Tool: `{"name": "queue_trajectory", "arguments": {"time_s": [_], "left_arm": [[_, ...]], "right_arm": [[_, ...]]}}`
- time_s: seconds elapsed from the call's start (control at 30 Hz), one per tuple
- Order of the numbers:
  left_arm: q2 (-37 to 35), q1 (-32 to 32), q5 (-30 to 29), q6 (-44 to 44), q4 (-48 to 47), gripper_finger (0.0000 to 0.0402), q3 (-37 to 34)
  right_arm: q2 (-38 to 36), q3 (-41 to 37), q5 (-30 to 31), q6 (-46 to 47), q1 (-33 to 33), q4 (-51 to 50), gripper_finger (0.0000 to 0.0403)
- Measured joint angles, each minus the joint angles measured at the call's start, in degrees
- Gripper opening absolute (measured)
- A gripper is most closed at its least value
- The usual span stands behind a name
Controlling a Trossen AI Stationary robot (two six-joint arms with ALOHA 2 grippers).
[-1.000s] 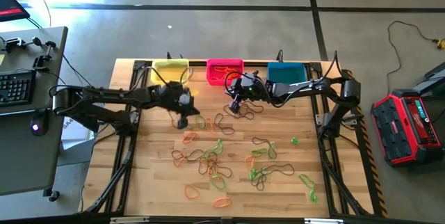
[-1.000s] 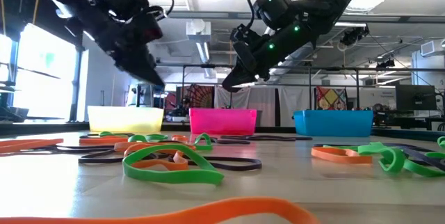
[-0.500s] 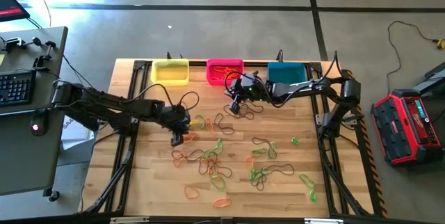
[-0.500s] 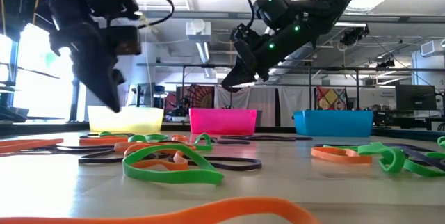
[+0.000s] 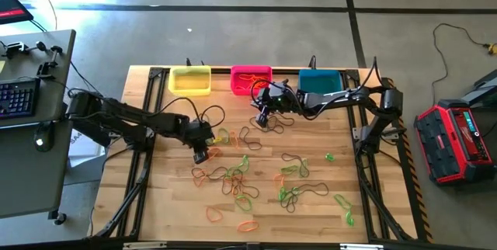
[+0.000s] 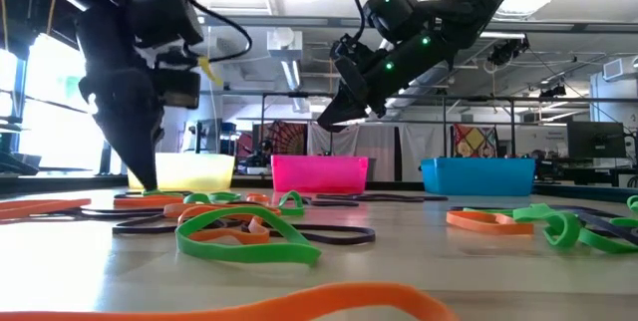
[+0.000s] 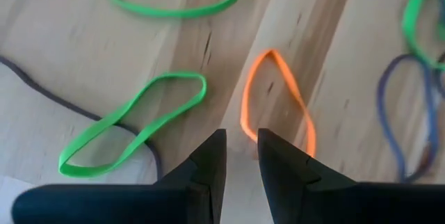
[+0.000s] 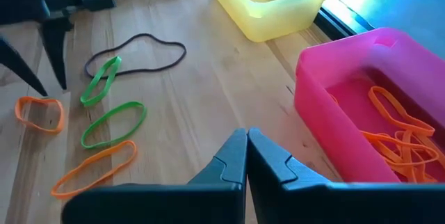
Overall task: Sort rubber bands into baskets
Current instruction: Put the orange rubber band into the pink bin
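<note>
Orange rubber band (image 7: 277, 102) sits directly ahead of my left gripper (image 7: 241, 156), its near end almost touching the fingertips, long axis running straight away from the claw. The jaws stand slightly parted, holding nothing, tips just above the table (image 5: 171, 203). I judge this arm far nearer than the right gripper (image 8: 246, 153), which hovers pressed shut and empty beside the pink basket (image 8: 389, 64), where orange bands (image 8: 396, 133) already lie. Yellow basket (image 5: 190, 80) and teal basket (image 5: 319, 81) flank it. I can read no labels or writing.
</note>
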Motion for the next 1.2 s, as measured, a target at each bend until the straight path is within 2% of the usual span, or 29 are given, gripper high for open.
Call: {"name": "queue_trajectory", "arguments": {"time_s": [0.33, 1.2], "left_arm": [[3.35, 0.03, 0.00, 1.11, 3.69, 0.0076, 0.00], [3.39, 1.54, -0.68, 0.09, 3.11, 0.0082, 1.04]], "right_arm": [[0.00, 0.00, 0.02, 0.88, 0.00, -0.46, 0.0000], [0.00, 0.00, 0.04, 0.88, 0.00, -1.51, 0.0000]]}}
